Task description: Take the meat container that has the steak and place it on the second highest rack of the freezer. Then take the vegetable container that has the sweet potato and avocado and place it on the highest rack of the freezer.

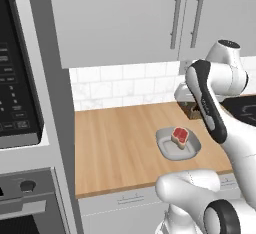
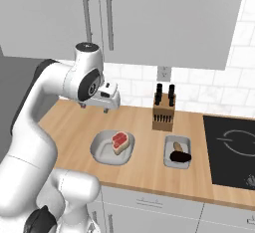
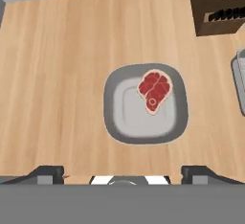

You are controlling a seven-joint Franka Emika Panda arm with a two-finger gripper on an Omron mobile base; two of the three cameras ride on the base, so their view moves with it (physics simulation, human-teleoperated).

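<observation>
Hovering my gripper (image 3: 122, 173), jaws wide and empty, above the dish (image 3: 145, 104) on the counter (image 3: 57, 74), I judge it stiff, light, rim-graspable, steak (image 3: 154, 91) loose inside.

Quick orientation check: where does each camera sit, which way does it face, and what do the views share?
Left base view: behind-left, looking forward-down at the counter; arm rises lower right.
Right base view: behind-right, facing the knife block and vegetable container; arm lower left.
Hand view: straight down from the open gripper.
All share the meat container with the steak.
</observation>
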